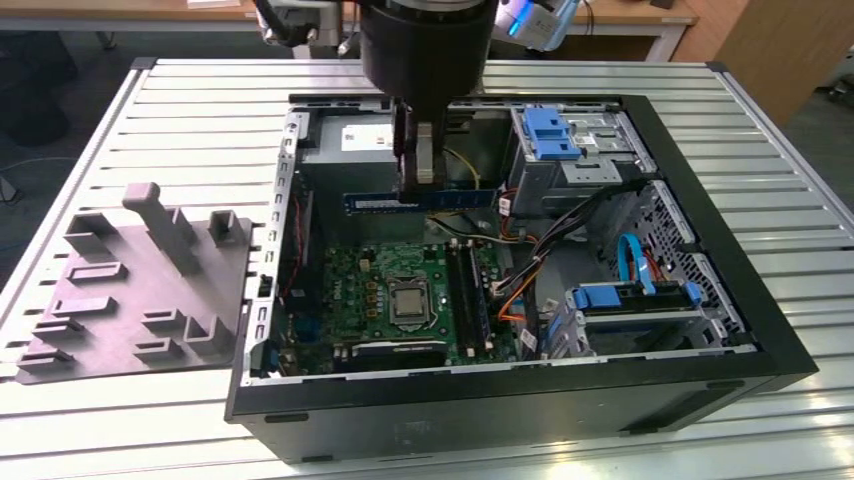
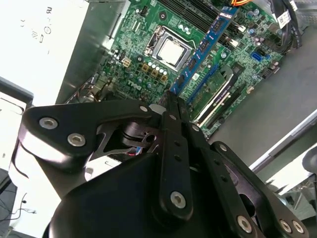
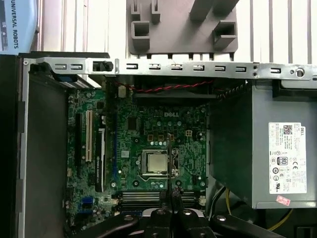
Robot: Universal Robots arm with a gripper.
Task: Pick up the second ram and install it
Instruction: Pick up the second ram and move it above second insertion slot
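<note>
In the exterior view my gripper [image 1: 422, 192] hangs above the open computer case [image 1: 534, 395], shut on the second ram [image 1: 461, 198]. This ram is a thin blue stick held level over the far part of the motherboard [image 1: 387, 290]. In the second wrist view the ram [image 2: 205, 44] runs out from the closed fingertips [image 2: 174, 106], well above the board and roughly crosswise to the long black memory slots [image 2: 198, 17]. A green stick [image 2: 216, 91] sits in a slot beneath it. In the first wrist view my gripper [image 3: 171, 208] is over the slots beside the processor socket [image 3: 155, 162].
A grey moulded fixture [image 1: 134, 290] lies on the slatted table at the exterior view's left. Inside the case are the power supply [image 3: 267, 148], drive cages with bright blue clips [image 1: 547, 135] and loose cables [image 1: 534, 270]. The case walls rise around the motherboard.
</note>
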